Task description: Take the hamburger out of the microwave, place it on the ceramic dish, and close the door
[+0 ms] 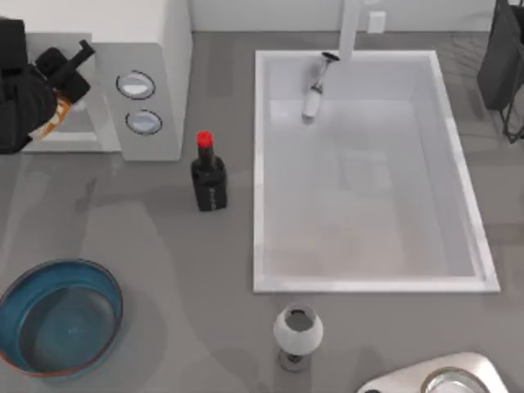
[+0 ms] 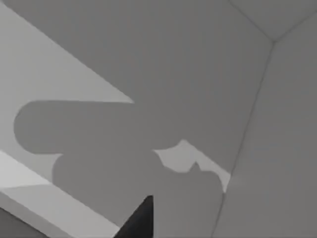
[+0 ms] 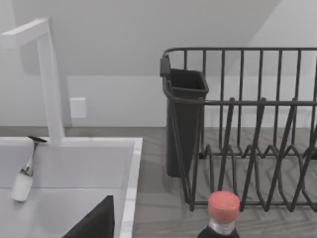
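Observation:
The grey-white microwave (image 1: 155, 49) stands at the table's far left, its two dials facing the front. My left gripper (image 1: 72, 64) and its black arm hang over the microwave's front, beside the dials. A tan-orange sliver of the hamburger (image 1: 54, 119) peeks out from under that arm; whether it is gripped is hidden. The door's pale frame (image 1: 78, 141) shows just below the arm. In the left wrist view one dark fingertip (image 2: 141, 220) points at plain grey inner walls with shadows. The blue ceramic dish (image 1: 57, 315) sits at the near left, nothing in it. One dark fingertip (image 3: 94, 223) of my right gripper points towards the sink.
A black bottle (image 1: 209, 176) with a red cap stands between the microwave and the white sink (image 1: 270, 164). A grey-white goblet (image 1: 297, 332) stands near the front edge. A dark dish rack (image 3: 237, 129) stands at the far right. A pale rounded shape (image 1: 442, 377) lies at the near right.

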Available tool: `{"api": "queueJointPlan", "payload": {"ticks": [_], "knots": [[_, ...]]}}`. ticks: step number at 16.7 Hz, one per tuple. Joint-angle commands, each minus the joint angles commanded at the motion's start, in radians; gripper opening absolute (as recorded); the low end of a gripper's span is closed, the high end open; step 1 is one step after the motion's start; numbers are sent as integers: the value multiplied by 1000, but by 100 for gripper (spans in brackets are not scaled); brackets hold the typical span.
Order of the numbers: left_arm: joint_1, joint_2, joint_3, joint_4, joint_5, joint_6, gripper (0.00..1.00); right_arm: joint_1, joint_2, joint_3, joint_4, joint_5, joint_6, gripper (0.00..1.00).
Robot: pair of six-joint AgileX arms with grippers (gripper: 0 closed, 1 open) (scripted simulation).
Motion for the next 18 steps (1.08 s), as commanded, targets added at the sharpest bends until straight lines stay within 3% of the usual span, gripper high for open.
{"api": "queueJointPlan", "payload": {"ticks": [12, 18], "knots": [[-408, 204, 324, -1305, -434, -1435, 0, 0, 0, 0, 0, 0, 0, 100], [-551, 389, 326, -1778, -596, -1955, 0, 0, 0, 0, 0, 0, 0, 100]]}}
